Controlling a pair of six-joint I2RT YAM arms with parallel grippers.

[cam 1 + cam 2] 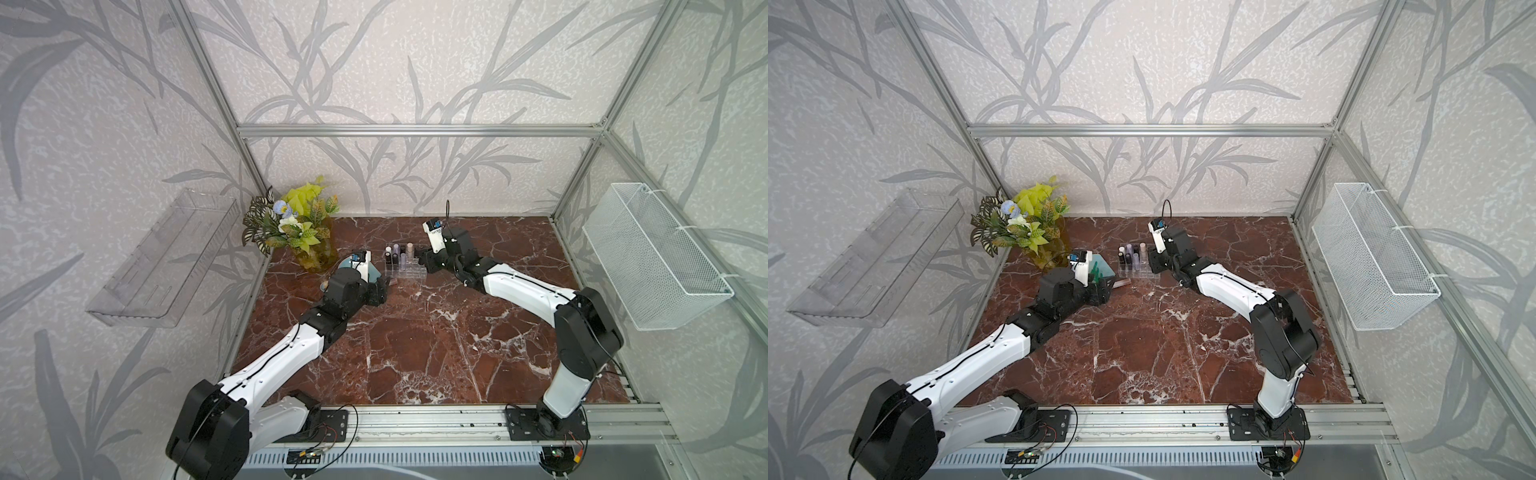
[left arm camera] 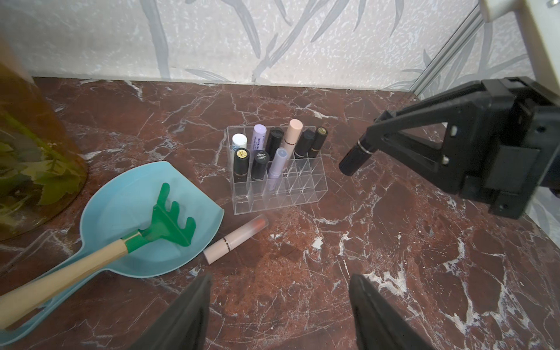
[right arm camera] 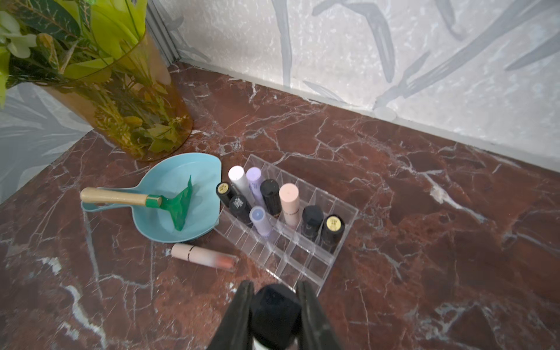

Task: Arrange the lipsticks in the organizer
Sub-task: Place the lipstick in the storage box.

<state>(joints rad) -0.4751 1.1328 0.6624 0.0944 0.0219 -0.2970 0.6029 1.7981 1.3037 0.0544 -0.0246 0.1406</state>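
Right pincer (image 3: 275, 287) clamps black lipstick (image 3: 274, 312); left pincer (image 2: 280, 278) spread, apparently empty.

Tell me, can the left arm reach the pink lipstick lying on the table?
Probably yes: the left gripper is open and empty, the pink lipstick lies just ahead, nothing between; only the dustpan is close beside.

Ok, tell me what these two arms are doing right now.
The right gripper is shut on a black lipstick, held beside the organizer, where nine lipsticks already stand. The left gripper hangs open over the table, near a pink lipstick lying flat beside a blue scoop.
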